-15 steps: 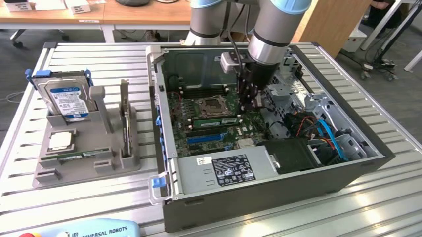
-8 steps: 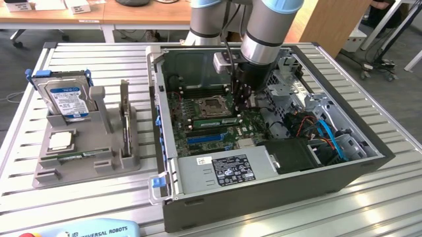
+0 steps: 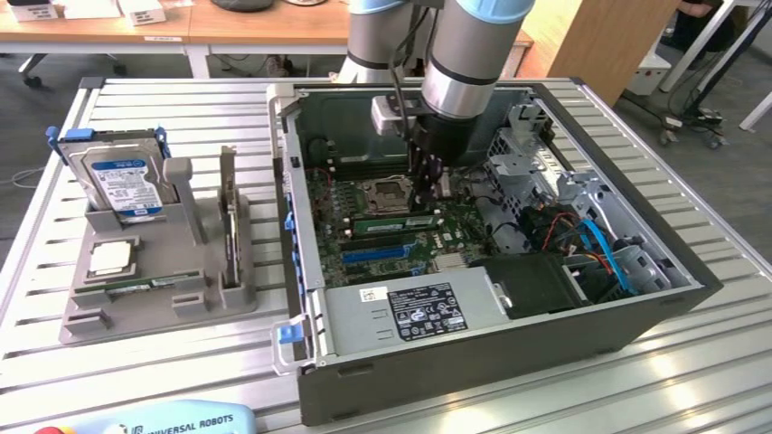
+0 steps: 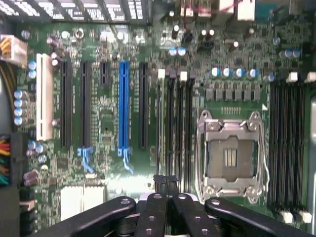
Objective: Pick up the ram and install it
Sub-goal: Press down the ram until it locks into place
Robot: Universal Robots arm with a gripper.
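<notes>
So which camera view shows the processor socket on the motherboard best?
The wrist view: it looks straight down on the processor socket, so its metal frame and its centre are plain. The exterior view shows the same socket at an angle, from farther off.

On the counter [image 3: 675, 362] I saw an open computer case [image 3: 483, 362], its motherboard [image 4: 148, 98] showing a blue slot [image 4: 123, 103] and an empty processor socket [image 4: 230, 157]. Toward the counter's other edge, a grey holder [image 3: 157, 298] carried a blue-labelled hard drive [image 3: 121, 181] and a square silver chip [image 3: 108, 259].
</notes>
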